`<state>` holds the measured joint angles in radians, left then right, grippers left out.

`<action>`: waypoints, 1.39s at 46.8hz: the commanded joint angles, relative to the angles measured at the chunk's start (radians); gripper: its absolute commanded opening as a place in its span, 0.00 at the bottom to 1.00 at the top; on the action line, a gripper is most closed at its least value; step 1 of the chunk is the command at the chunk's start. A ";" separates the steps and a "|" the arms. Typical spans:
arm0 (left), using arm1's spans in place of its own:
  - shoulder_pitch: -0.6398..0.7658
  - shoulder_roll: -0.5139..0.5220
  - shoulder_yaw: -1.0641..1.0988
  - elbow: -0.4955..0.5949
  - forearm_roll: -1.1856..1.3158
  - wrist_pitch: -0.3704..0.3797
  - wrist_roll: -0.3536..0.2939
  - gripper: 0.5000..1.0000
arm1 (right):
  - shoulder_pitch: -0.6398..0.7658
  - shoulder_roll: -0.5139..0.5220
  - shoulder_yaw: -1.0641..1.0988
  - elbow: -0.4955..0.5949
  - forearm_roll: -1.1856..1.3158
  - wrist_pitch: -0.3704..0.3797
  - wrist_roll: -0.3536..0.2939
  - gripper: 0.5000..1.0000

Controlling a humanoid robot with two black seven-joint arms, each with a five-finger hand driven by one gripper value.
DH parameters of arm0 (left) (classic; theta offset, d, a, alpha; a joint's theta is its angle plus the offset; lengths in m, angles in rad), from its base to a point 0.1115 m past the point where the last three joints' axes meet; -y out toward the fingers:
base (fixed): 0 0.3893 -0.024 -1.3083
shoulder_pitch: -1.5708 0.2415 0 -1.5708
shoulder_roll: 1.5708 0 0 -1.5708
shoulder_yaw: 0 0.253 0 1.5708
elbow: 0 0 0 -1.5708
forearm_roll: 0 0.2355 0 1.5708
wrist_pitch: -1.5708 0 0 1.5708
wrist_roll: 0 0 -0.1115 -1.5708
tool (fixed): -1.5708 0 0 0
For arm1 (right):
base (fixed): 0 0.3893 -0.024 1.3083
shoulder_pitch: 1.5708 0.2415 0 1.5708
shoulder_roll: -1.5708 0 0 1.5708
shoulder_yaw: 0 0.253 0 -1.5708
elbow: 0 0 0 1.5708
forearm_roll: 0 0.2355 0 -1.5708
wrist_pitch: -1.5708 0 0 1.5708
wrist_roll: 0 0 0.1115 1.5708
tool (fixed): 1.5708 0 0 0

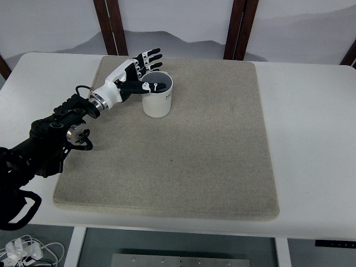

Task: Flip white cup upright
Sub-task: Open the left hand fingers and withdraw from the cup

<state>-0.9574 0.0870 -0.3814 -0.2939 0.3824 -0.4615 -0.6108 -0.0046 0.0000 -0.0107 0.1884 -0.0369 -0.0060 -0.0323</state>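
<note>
Cup point(157, 95) upright on mat point(183, 161); L hand point(138, 72) spread, thumb over rim — careless withdrawal could snag rim, tip cup.

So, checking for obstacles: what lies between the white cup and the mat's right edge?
Nothing: in the top view, only bare mat stretches from the white cup to that edge.

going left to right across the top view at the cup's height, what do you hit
left arm → left hand → white cup, standing mouth up → bare stretch of grey mat → white table
</note>
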 commanded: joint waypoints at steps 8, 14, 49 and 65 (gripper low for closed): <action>-0.064 0.076 -0.031 -0.007 -0.005 -0.023 0.000 0.99 | 0.000 0.000 0.000 0.000 0.000 0.000 0.000 0.90; -0.107 0.108 -0.031 -0.001 -0.045 -0.025 0.000 0.99 | 0.000 0.000 0.000 0.000 0.000 0.000 0.000 0.90; -0.222 0.109 -0.034 0.093 -0.499 -0.009 0.150 0.97 | 0.000 0.000 0.000 0.000 0.000 0.000 0.000 0.90; -0.201 0.111 -0.103 0.101 -0.623 0.047 0.503 0.99 | 0.000 0.000 0.000 0.000 0.000 0.000 0.000 0.90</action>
<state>-1.1666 0.1980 -0.4600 -0.1935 -0.2264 -0.4165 -0.1532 -0.0046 0.0000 -0.0107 0.1876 -0.0367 -0.0061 -0.0324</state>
